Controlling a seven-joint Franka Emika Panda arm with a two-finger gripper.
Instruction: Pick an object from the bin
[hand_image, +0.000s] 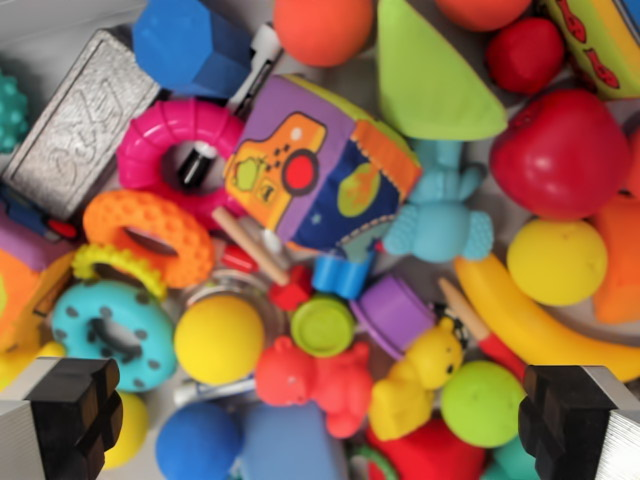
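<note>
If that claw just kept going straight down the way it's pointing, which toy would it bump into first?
Probably the red bear, lying between the open gripper's fingers, with the yellow bear beside it. Depth is hard to judge from this view, so another nearby toy might touch first.

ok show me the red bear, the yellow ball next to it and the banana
red bear (312, 385), wrist view, on its belly
yellow ball (219, 339), wrist view, on its middle
banana (525, 322), wrist view, on its curved middle

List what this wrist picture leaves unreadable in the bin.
- Tool: only the two fingertips show at the bottom corners; the rest is cut off by the edge.
- Red apple: blurred, surface detail unclear.
- Red bear: lower body hidden by the blue block.
- Teal spiky ball: cut by the wrist view's left edge.
</note>
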